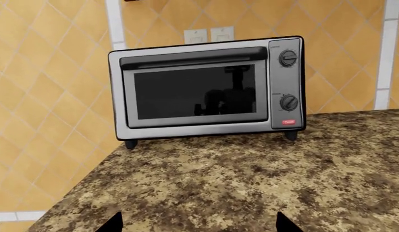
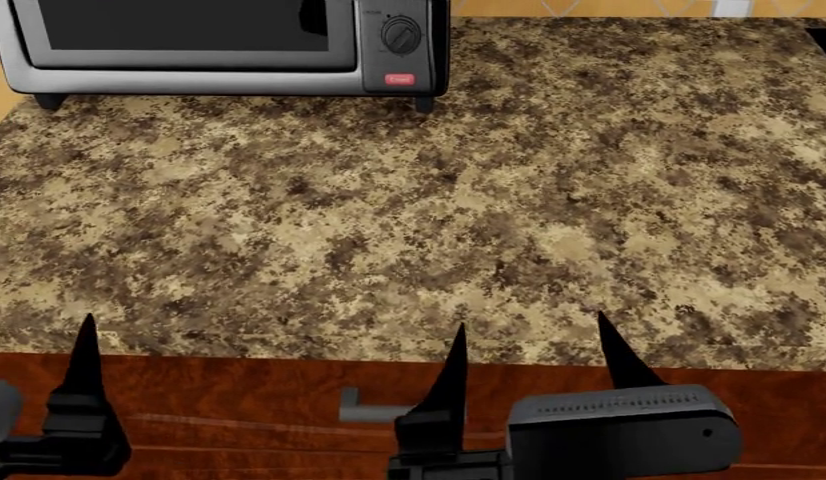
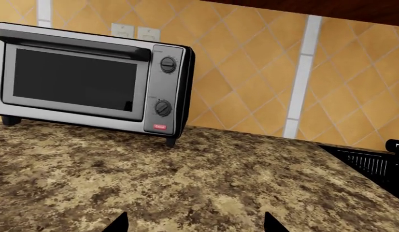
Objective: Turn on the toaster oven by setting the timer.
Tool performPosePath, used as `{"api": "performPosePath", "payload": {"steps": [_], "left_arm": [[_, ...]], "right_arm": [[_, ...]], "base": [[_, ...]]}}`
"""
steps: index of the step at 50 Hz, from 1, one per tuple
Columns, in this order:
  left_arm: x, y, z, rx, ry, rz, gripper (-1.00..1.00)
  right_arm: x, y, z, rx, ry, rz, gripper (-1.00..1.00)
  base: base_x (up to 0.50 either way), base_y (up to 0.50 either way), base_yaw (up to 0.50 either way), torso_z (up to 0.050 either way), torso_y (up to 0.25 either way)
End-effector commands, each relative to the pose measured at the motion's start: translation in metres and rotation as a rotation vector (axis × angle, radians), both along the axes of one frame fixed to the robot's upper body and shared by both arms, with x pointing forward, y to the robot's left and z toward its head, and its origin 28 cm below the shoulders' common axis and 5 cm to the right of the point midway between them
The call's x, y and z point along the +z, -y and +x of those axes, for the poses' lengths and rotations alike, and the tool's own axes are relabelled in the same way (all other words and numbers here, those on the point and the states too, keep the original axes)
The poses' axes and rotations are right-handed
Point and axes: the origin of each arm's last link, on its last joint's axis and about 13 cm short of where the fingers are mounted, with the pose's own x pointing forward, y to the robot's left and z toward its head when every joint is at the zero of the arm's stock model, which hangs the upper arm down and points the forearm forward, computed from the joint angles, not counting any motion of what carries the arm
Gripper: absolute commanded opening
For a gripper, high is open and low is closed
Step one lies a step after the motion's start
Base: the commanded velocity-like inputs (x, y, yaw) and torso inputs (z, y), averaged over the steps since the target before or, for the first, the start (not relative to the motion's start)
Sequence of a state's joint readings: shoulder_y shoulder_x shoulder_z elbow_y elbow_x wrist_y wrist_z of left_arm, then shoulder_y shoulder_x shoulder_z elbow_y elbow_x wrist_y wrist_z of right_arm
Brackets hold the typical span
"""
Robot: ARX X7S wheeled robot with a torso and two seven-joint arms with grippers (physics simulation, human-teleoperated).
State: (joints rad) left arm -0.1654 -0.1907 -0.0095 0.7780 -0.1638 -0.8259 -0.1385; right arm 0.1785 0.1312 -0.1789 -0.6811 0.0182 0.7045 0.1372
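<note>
The toaster oven [image 1: 196,92] stands at the back of the granite counter [image 1: 251,179], against the tiled wall, its dark glass door shut under a bar handle [image 1: 193,57]. Its control strip holds the timer, the upper dial [image 1: 288,58], a lower dial [image 1: 289,102] and a red button [image 1: 288,122]. The oven also shows in the right wrist view [image 3: 90,79] and at the head view's top left [image 2: 226,45]. My left gripper [image 1: 199,224] is open and empty near the counter's front edge, far from the oven. My right gripper [image 2: 531,325] is open and empty beside it.
Two wall outlets [image 1: 209,35] sit above the oven. A dark grated fixture [image 3: 373,164] lies at the counter's right end. A drawer handle [image 2: 366,405] shows on the wood cabinet front below the counter edge. The counter's left edge [image 1: 77,188] drops off beside the oven.
</note>
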Motion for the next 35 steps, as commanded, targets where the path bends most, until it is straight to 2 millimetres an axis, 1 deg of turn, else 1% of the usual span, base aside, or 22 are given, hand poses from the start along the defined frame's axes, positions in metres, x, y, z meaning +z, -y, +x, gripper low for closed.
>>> {"api": "performPosePath", "payload": {"steps": [1,12,16,20,25,26,27,29,32,35], "left_arm": [[0.0146,-0.0024,-0.0021,-0.002,0.016,0.0,1.0],[0.0155,-0.003,-0.0002,0.002,0.015,0.006,1.0],[0.0141,-0.0032,-0.0001,0.005,0.01,0.009,1.0],[0.0159,-0.0045,-0.001,0.012,0.015,0.01,1.0],[0.0125,-0.0045,0.0007,0.013,0.007,0.01,1.0],[0.0103,-0.0041,0.0013,0.009,-0.002,0.012,1.0],[0.01,-0.0046,0.0014,0.011,-0.002,0.013,1.0],[0.0116,-0.0058,0.0009,0.016,0.001,0.008,1.0],[0.0139,-0.0055,0.002,0.017,0.006,0.008,1.0],[0.0121,-0.0052,0.0036,0.014,0.003,0.007,1.0]], "right_arm": [[0.0084,-0.0021,0.0019,0.014,0.026,-0.013,1.0],[0.0078,-0.0032,0.0028,0.029,0.026,-0.004,1.0],[0.0034,-0.0047,0.0034,0.036,0.016,-0.01,1.0],[0.0049,-0.0058,0.0033,0.041,0.015,0.004,1.0],[0.0054,-0.006,0.0027,0.039,0.022,0.018,1.0],[0.0052,-0.0054,0.0039,0.05,-0.011,0.04,1.0],[0.0054,-0.0051,0.0035,0.074,0.02,0.041,1.0],[0.0023,-0.0052,0.0074,0.06,-0.026,0.043,1.0],[0.0056,-0.0046,0.0084,0.057,-0.011,0.053,1.0],[0.0031,-0.0056,0.0087,0.062,-0.018,0.046,1.0]], "base": [[0.0,0.5,0.0,0.05,0.057],[0.0,0.5,0.0,0.05,0.058],[0.0,0.5,0.0,0.05,0.058],[0.0,0.5,0.0,0.05,0.058],[0.0,0.0,0.0,0.05,0.058],[0.0,0.0,0.0,0.05,0.059],[0.17,0.0,0.0,0.05,0.059],[0.5,0.0,0.0,0.05,0.057],[0.5,0.0,0.0,0.05,0.057],[0.5,0.0,0.0,0.05,0.057]]}}
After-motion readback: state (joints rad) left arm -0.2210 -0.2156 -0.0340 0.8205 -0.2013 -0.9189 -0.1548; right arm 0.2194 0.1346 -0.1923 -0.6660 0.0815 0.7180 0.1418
